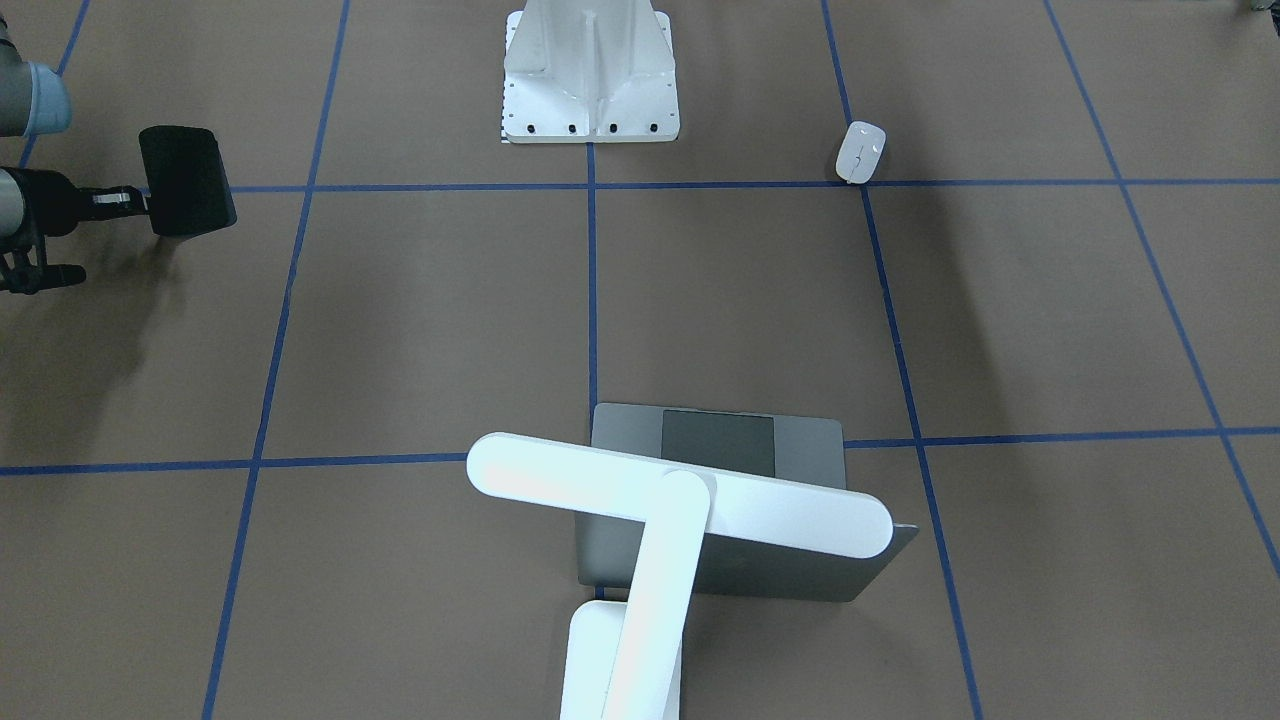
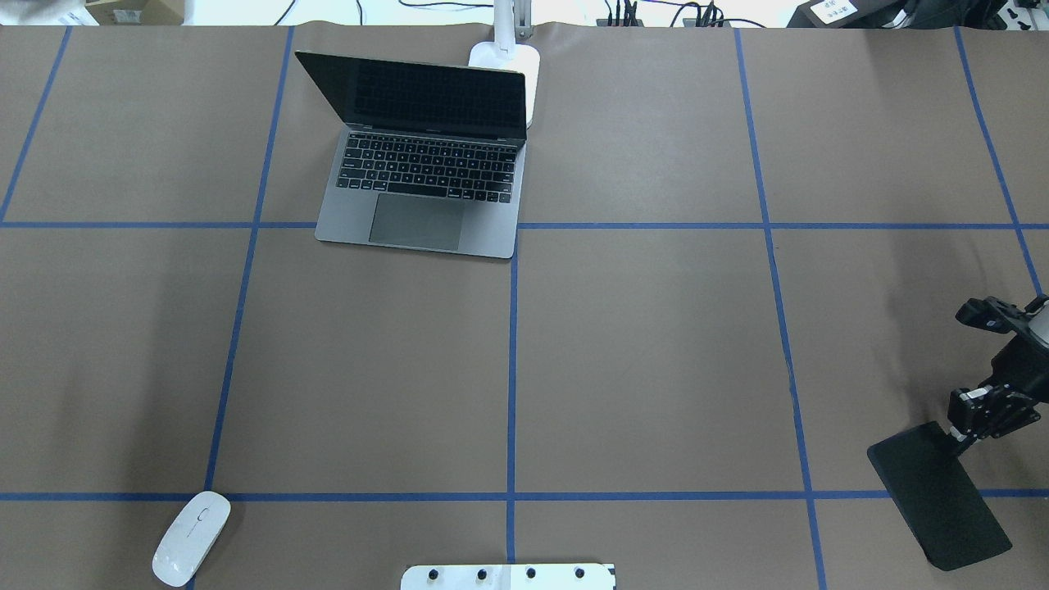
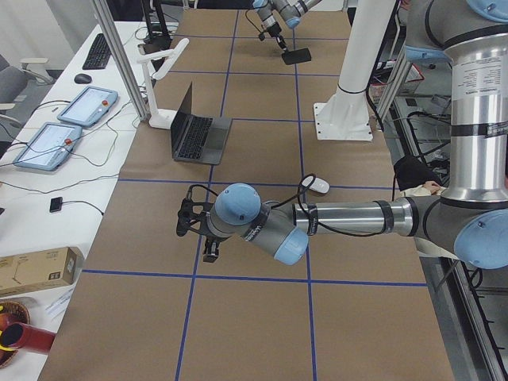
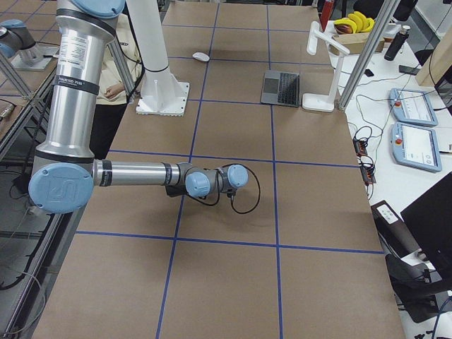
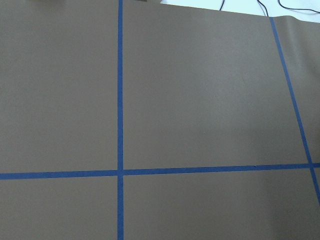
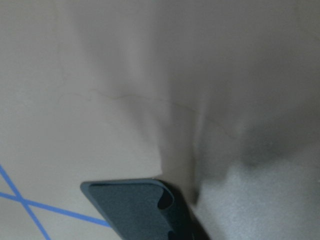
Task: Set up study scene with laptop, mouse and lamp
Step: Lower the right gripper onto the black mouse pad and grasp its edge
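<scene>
A thin space-grey metal laptop (image 2: 426,188) stands open on the far side of the brown paper-covered counter (image 2: 656,352), which is marked into squares with blue tape. Its dark screen and keyboard face the robot. In the overhead view it sits in the left half, with its front edge on a tape line.

The base of a white T-shaped desk lamp (image 1: 680,495) stands just behind the right end of the laptop's screen. In the front-facing view its long round-ended bar head reaches across above the laptop.

A small glossy white oval mouse (image 2: 191,537) lies on the robot's side of the counter, to the left, beside a tape crossing. It is well apart from the laptop and untouched by either arm. A white ribbed metal pedestal (image 1: 590,75) stands at the middle of the robot's edge.

The right gripper (image 2: 957,434) is at the right edge of the counter, clamped on one end of a flat black rectangular pad (image 2: 938,496). The pad casts a shadow on the paper.

The left gripper (image 3: 209,248) hangs over bare counter at the left end, far from the laptop. I cannot tell how wide it is. Its wrist camera shows paper, tape and a strip of white table with cables.
</scene>
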`<state>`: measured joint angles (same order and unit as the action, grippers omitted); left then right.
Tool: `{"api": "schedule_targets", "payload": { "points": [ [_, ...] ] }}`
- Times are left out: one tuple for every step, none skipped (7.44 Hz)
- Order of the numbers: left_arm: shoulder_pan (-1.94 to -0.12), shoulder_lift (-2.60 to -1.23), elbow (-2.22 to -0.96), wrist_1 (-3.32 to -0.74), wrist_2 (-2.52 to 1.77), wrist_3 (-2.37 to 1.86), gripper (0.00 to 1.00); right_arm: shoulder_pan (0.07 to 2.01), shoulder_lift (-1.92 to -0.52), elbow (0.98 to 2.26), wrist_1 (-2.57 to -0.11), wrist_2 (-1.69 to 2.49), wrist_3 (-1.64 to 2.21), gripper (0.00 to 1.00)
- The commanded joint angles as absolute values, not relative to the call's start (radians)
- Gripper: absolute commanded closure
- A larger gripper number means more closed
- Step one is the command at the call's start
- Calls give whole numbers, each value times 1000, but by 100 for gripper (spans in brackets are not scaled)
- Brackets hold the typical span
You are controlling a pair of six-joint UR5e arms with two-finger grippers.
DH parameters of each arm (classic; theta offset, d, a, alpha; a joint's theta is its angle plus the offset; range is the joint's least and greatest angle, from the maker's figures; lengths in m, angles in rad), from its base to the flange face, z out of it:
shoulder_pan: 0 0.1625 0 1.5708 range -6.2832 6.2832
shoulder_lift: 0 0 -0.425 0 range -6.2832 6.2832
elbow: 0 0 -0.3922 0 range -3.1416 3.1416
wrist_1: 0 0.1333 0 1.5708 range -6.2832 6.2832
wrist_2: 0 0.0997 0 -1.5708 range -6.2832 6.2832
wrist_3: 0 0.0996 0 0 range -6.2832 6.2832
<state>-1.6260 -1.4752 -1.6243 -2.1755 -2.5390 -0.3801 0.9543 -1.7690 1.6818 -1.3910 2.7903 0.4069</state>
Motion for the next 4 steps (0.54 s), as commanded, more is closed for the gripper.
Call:
{"api": "schedule_targets", "payload": {
  "points": [
    [-1625, -1474, -1623, -2175, -2542, -379, 0, 1093, -1769, 1784, -1402, 2795, 431, 100],
    [-1624, -1474, -1617, -2175, -2542, -379, 0, 1145, -1764, 1849, -1401, 2789, 496, 100],
    [-1623, -1474, -1615, -2175, -2548, -377, 0, 1169, -1738, 1924, -1401, 2743, 564, 100],
    [-1624, -1474, -1615, -2175, -2557, -374, 0, 1190, -1667, 1957, -1401, 2697, 642, 100]
  ]
}}
